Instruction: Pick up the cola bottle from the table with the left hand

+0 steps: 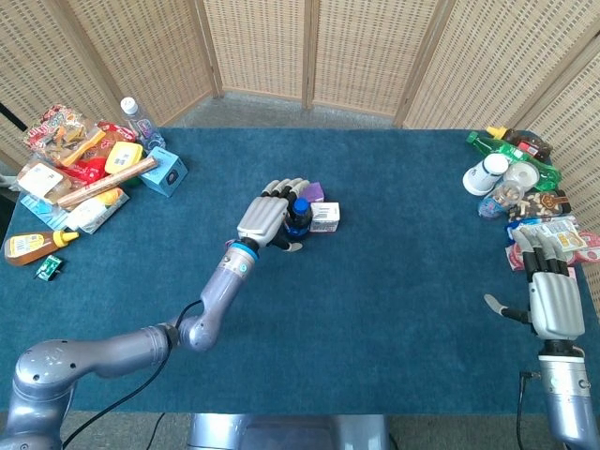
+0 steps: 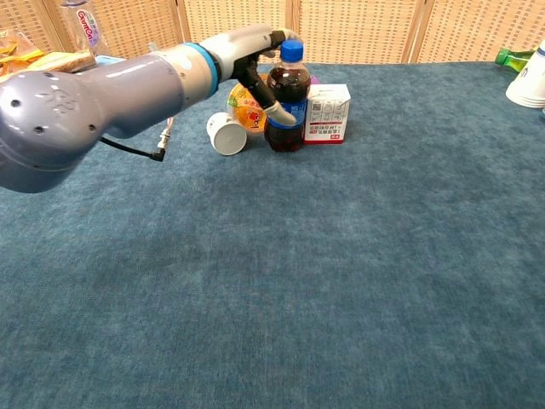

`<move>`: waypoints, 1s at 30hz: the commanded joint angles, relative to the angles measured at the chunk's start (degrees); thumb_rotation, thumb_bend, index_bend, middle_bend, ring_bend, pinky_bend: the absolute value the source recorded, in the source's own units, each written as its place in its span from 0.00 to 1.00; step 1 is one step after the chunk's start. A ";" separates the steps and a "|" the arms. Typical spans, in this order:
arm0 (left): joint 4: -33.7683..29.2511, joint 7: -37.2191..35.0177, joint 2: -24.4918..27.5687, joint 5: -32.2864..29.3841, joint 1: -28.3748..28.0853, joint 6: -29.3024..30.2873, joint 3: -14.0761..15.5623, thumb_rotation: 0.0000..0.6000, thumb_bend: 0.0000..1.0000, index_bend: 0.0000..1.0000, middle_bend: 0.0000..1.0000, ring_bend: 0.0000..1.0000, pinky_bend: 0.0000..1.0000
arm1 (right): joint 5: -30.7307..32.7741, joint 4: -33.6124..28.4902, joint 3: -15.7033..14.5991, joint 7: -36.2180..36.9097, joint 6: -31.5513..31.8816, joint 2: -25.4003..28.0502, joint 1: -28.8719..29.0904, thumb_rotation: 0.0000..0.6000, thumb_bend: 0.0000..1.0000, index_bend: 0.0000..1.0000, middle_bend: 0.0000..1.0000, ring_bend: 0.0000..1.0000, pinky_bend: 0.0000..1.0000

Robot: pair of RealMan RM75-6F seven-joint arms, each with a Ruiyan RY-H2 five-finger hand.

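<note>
At table centre, left robot hand [image 2: 255,53] fingers spread, thumb touching upright cola bottle [image 2: 286,102], not yet grasping

Left arm stretched far forward over the desk, left hand [image 1: 267,218] fingers spread (thumb angled down), right hand [image 1: 551,298] resting flat near the desk's edge, fingers apart

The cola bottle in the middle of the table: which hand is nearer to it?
Left. The left hand is right at the cola bottle, thumb across its front. The right hand is far away at the table's right edge.
</note>
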 commanded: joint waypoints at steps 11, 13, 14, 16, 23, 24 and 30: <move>6.36 0.35 -3.76 3.53 -1.11 5.47 1.48 1.00 0.16 0.75 0.69 0.52 0.51 | -0.58 0.08 -0.16 0.72 0.33 0.09 -0.14 1.00 0.00 0.00 0.00 0.00 0.00; 6.45 0.21 -3.85 3.97 -0.97 6.11 1.50 1.00 0.16 0.78 0.71 0.54 0.52 | -0.49 0.09 -0.14 0.65 0.36 0.08 -0.17 1.00 0.00 0.00 0.00 0.00 0.00; 6.19 -0.11 -3.75 4.37 -0.76 6.61 1.47 1.00 0.17 0.78 0.71 0.54 0.52 | -0.42 0.10 -0.13 0.62 0.34 0.08 -0.18 1.00 0.00 0.00 0.00 0.00 0.00; 5.47 -0.71 -3.33 5.14 -0.36 7.43 1.42 1.00 0.17 0.78 0.71 0.54 0.53 | -0.33 0.10 -0.10 0.60 0.28 0.08 -0.16 1.00 0.00 0.00 0.00 0.00 0.00; -1.78 -1.84 1.16 8.14 1.61 11.96 0.08 1.00 0.16 0.78 0.71 0.54 0.53 | -0.23 0.16 -0.08 0.34 0.18 0.03 -0.09 1.00 0.00 0.00 0.00 0.00 0.00; -3.11 -1.70 1.95 8.31 1.89 12.50 -0.18 1.00 0.16 0.79 0.70 0.54 0.53 | -0.24 0.16 -0.09 0.27 0.18 0.02 -0.08 1.00 0.00 0.00 0.00 0.00 0.00; -12.10 -0.53 7.29 9.02 3.40 15.74 -2.32 1.00 0.16 0.78 0.69 0.54 0.53 | -0.46 -0.01 -0.24 -0.40 0.33 -0.09 -0.08 1.00 0.00 0.00 0.00 0.00 0.00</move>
